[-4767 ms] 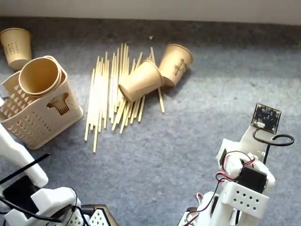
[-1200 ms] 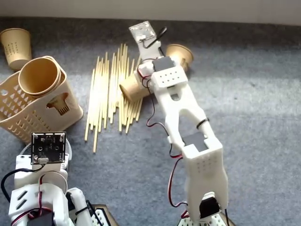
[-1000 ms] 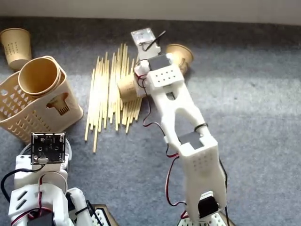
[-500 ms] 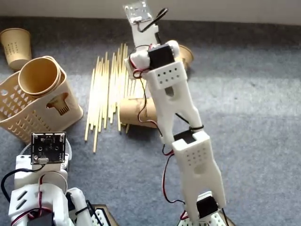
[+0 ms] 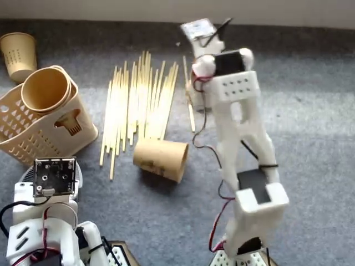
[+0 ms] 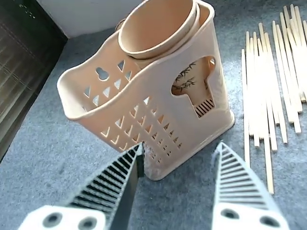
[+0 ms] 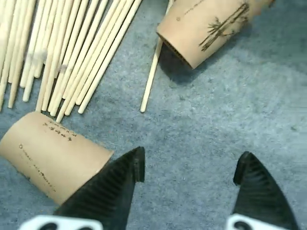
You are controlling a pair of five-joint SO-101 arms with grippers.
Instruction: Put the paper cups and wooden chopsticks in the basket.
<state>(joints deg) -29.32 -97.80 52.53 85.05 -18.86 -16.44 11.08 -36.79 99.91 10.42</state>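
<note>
Paper cup (image 7: 53,158) on its side just beside the right claw (image 7: 192,158), jaws wide apart and empty, wooden chopsticks (image 7: 72,52) close by.

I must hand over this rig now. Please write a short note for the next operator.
Left gripper: jaws open, empty, facing the basket.
Right gripper: jaws open, empty, above the table between the near fallen cup and the far fallen cup.
Done: stacked cups in the basket.
Left: both fallen cups, the third cup beyond the basket, and all chopsticks.
</note>
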